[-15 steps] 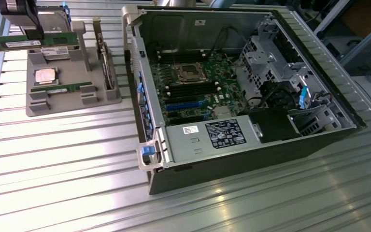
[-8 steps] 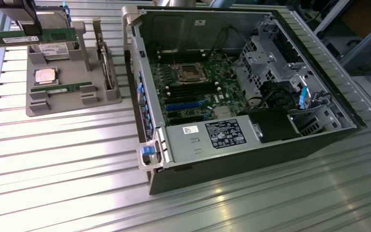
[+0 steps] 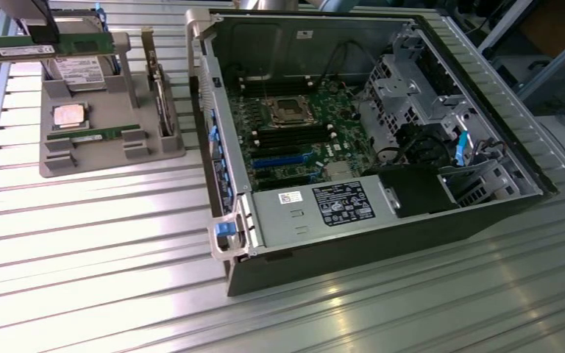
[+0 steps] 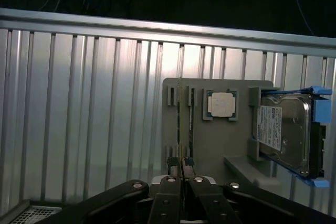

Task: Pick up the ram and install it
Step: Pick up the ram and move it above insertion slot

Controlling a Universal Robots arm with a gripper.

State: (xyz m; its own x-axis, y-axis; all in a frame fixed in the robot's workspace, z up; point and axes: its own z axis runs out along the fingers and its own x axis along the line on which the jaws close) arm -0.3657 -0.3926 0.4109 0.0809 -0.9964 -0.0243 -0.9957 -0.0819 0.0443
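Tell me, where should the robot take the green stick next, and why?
Probably carry it across toward the open computer. The gripper is shut on the green stick, held up above the gray holder, and the long slots inside the computer look empty.

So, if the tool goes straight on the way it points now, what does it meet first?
Probably the grey holder tray, near the slot posts beside the second ram stick. The ram held in the tool would touch first. Depth is unclear.
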